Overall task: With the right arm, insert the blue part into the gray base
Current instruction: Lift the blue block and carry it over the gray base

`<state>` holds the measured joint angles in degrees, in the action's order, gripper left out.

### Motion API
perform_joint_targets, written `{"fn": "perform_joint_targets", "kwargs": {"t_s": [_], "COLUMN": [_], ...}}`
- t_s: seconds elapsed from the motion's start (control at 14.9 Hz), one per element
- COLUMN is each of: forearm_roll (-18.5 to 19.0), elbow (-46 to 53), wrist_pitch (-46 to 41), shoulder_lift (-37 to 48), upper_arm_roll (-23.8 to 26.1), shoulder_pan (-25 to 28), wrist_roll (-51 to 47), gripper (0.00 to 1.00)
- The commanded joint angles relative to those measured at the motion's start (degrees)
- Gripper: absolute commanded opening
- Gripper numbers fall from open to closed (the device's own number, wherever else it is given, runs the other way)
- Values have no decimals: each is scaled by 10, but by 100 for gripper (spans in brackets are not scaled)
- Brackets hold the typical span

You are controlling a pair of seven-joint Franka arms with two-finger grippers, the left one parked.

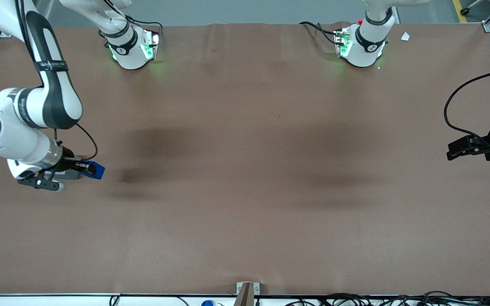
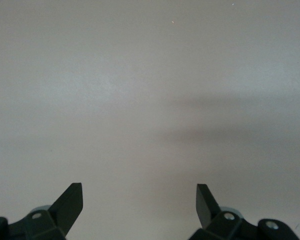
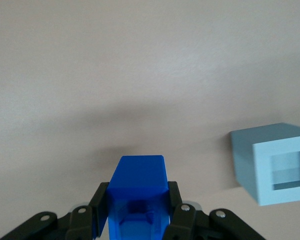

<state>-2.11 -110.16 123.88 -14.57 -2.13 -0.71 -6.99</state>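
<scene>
My right gripper [image 1: 88,168] is toward the working arm's end of the table, held above the brown mat. It is shut on the blue part [image 1: 97,171]. In the right wrist view the black fingers [image 3: 101,202] clamp both sides of the blue part [image 3: 140,175], which sticks out past the fingertips. The gray base [image 3: 275,165] stands on the mat beside the gripper, a short way off and apart from the blue part, with its square recess in view. I cannot make out the gray base in the front view; the arm covers that spot.
Two arm bases [image 1: 132,46] [image 1: 362,44] stand at the table edge farthest from the front camera. The parked arm's gripper [image 1: 468,146] hangs over its end of the table. A small bracket [image 1: 246,291] and cables line the nearest edge.
</scene>
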Motion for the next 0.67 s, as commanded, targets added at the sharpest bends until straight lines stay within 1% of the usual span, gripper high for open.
{"fn": "perform_joint_targets", "kwargs": {"t_s": [0.0, 0.4, 0.6], "forearm_roll": [2, 2, 3], "elbow": [-18, -29, -39], "wrist_pitch": [-13, -17, -14], "shoulder_lift": [28, 31, 31], "upper_arm_roll": [6, 6, 6], "shoulder_pan": [-43, -102, -118], "wrist_roll": [59, 148, 159], "gripper": [18, 18, 18]}}
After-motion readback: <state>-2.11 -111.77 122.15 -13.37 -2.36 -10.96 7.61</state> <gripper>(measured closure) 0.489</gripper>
